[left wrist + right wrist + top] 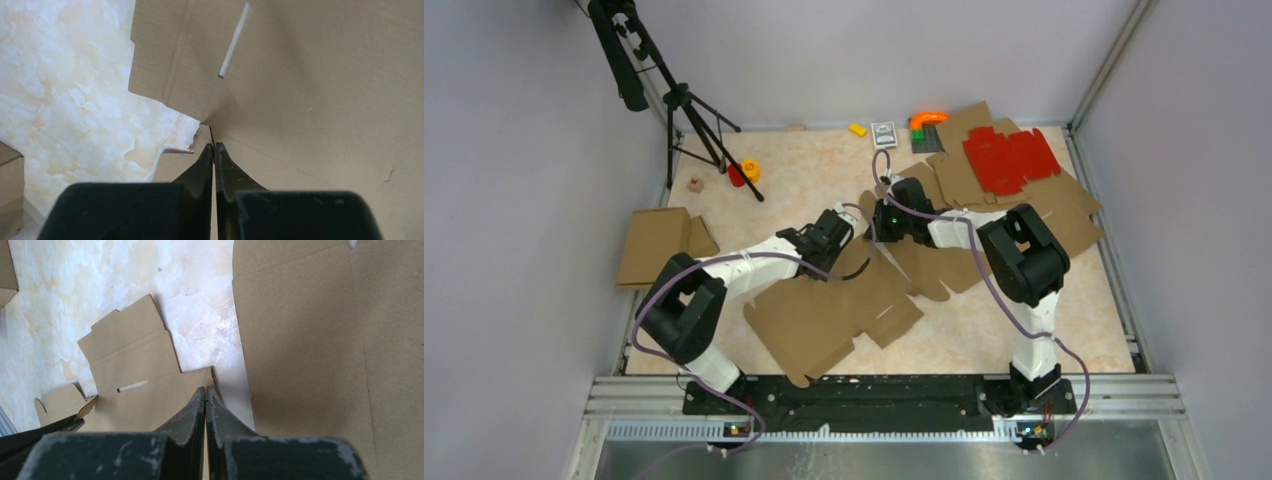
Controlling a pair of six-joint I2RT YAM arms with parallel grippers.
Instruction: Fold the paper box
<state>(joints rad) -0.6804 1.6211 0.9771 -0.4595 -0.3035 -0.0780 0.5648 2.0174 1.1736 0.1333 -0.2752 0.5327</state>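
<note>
The paper box (824,320) is a large brown die-cut sheet that lies mostly flat on the marble table, from the near middle up to where the two arms meet. My left gripper (859,232) is shut, its tips (214,146) touching the box (310,100) where a raised panel's edge meets a side flap with a slot. I see a cardboard flap's edge between the fingers. My right gripper (876,222) faces it from the right, also shut. Its tips (205,388) rest at the edge of a flat slotted panel (140,400), beside a tall brown panel (325,340).
A red die-cut sheet (1009,158) lies on a stack of brown cardboard blanks (1064,215) at the back right. A folded brown piece (652,245) sits at the left edge. A black tripod (684,110) stands back left, with small toys (750,170) nearby and along the back wall (884,134).
</note>
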